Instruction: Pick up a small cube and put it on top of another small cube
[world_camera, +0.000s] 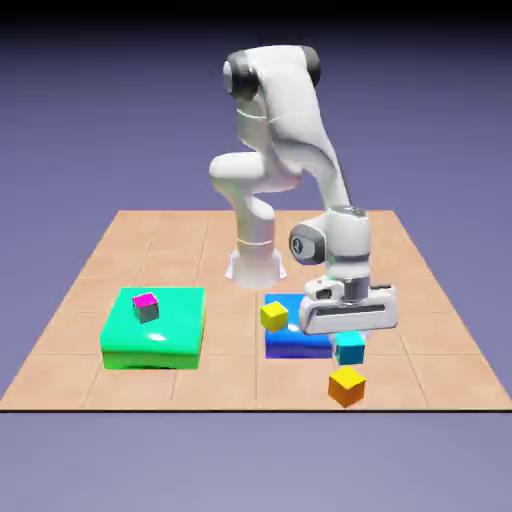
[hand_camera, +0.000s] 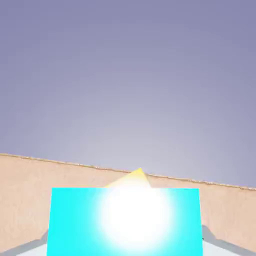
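Currently, white two-finger gripper (world_camera: 349, 338) gripping small plain cyan cube (world_camera: 349, 348), small orange-sided cube with yellow top (world_camera: 347, 386) near it, on tan tabletop (world_camera: 225, 385).

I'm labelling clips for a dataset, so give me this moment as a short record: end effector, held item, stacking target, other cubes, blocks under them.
end effector: end effector closed on the cyan cube
held item: cyan cube
stacking target: yellow-topped orange cube, on the wooden table
stack made: not yet
other cubes: magenta-topped cube on the green block; lemon-yellow cube at the blue block; whether it rests on top, cannot tell
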